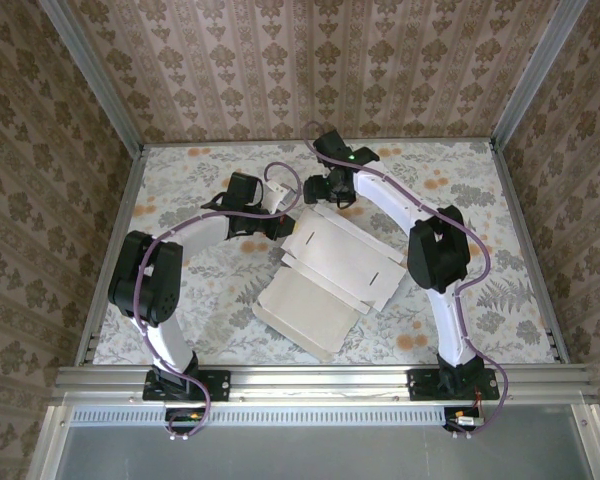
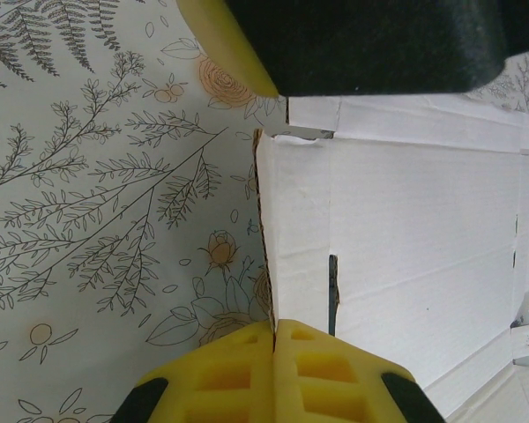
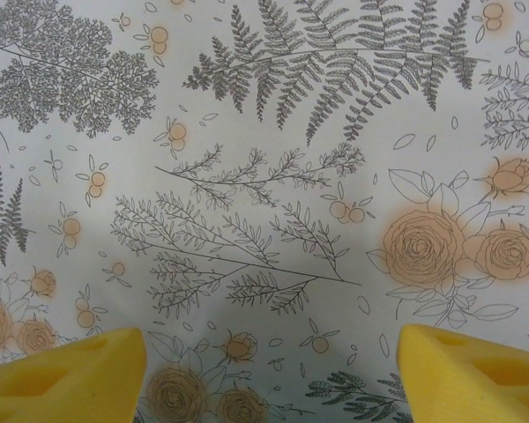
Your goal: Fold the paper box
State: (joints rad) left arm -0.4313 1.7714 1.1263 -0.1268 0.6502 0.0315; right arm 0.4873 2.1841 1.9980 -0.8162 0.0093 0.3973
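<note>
White thin card, creased and slotted, the paper box (image 1: 330, 272) lies flat in the middle of the fern-printed tabletop (image 1: 460, 200); my left hand (image 2: 273, 333) is pinched shut on its upturned side edge; my right hand (image 3: 269, 357) gapes just beyond it; pulling one-sided, I could tear or skew that flimsy sheet.

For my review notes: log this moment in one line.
paper box: white inside up | left pincer: shut on its edge | right pincer: open over table

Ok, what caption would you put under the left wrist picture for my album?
Left gripper shut on the edge of the white-faced paper box, over a flowery table cover.
</note>
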